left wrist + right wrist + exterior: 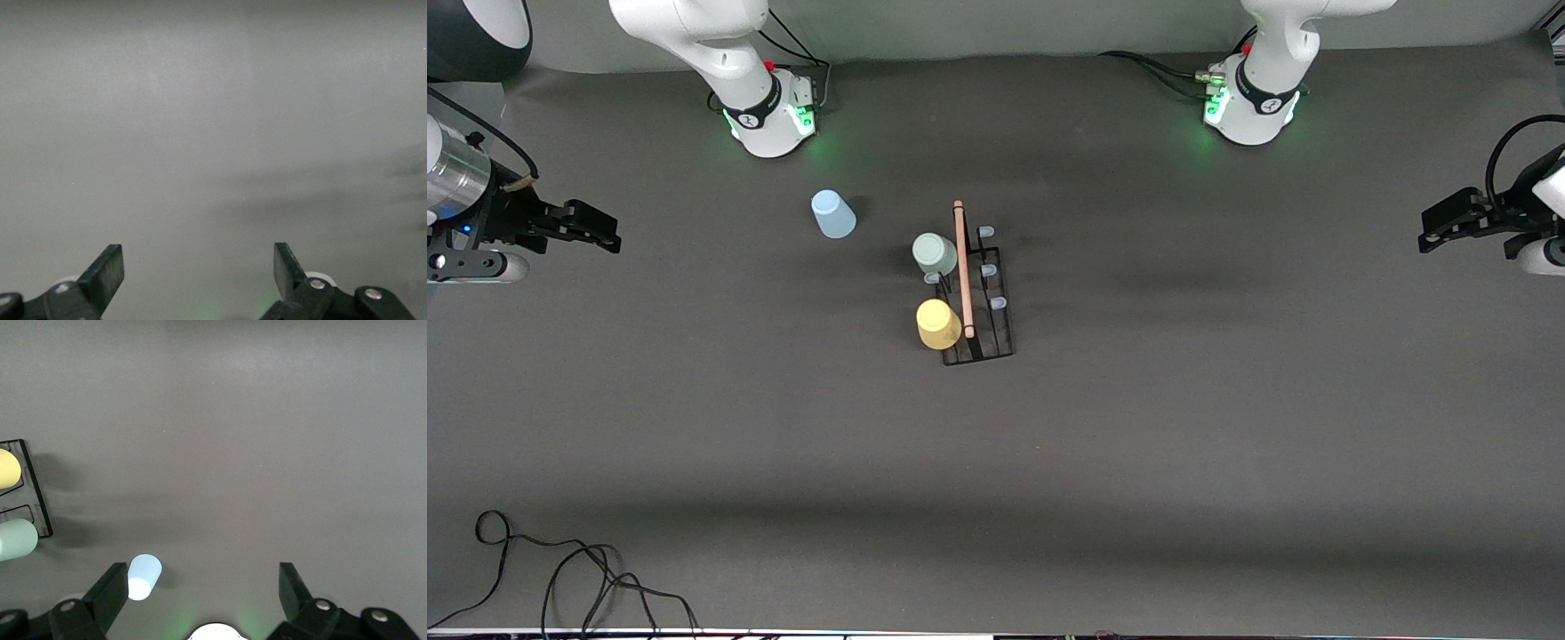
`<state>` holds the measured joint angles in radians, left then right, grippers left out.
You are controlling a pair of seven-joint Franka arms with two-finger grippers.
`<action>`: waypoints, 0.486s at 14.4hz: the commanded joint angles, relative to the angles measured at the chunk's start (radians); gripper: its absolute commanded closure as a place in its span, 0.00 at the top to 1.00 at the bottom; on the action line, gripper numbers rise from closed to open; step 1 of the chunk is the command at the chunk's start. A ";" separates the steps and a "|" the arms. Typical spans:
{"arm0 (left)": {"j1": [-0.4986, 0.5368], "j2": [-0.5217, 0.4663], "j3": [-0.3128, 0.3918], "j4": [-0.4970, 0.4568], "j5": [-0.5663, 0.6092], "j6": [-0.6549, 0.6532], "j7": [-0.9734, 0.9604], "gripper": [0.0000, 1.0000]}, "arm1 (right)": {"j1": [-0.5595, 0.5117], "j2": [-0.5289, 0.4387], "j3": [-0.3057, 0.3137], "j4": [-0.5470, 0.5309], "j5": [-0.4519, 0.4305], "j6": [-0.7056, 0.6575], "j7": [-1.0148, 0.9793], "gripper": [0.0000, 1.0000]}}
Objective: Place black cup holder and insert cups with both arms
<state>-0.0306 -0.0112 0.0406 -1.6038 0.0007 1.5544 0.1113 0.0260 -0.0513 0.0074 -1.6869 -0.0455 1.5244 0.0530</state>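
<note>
1. The right gripper (200, 587) and left gripper (199, 267), both spread wide and empty, wait at the table (1227, 427) ends, arms partly cropped.
2. The black wire cup holder (987, 307) stands mid-table, wooden rod on top.
3. Grey-green cup (935, 254) and yellow cup (939, 324) cap pegs, hiding them; the light blue cup (833, 214) stands apart.

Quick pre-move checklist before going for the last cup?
1. Black cup holder set down on the table: ok.
2. Yellow cup and grey-green cup on pegs: ok.
3. Blue cup on a peg: not ok; it stands mouth down on the table, apart from the holder, toward the right arm's end.
4. Free pegs: ok, several are bare.
5. Right gripper: open, empty, waiting at its end of the table: ok.
6. Left gripper: open, empty, waiting at its end: ok.
</note>
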 commanded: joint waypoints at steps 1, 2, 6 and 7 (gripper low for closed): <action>0.000 -0.016 0.002 -0.010 -0.008 -0.017 -0.001 1.00 | 0.060 -0.013 -0.050 -0.008 -0.020 0.010 -0.018 1.00; 0.000 -0.015 0.002 -0.010 -0.010 -0.016 -0.001 1.00 | 0.058 -0.013 -0.052 -0.008 -0.020 0.010 -0.018 1.00; 0.000 -0.016 0.002 -0.005 -0.010 -0.016 -0.001 1.00 | 0.057 -0.013 -0.050 -0.010 -0.020 0.010 -0.018 1.00; 0.000 -0.016 0.002 -0.005 -0.011 -0.016 0.001 1.00 | 0.057 -0.015 -0.050 -0.010 -0.020 0.010 -0.018 1.00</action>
<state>-0.0306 -0.0112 0.0406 -1.6043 0.0006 1.5513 0.1113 0.0668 -0.0513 -0.0310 -1.6869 -0.0455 1.5263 0.0530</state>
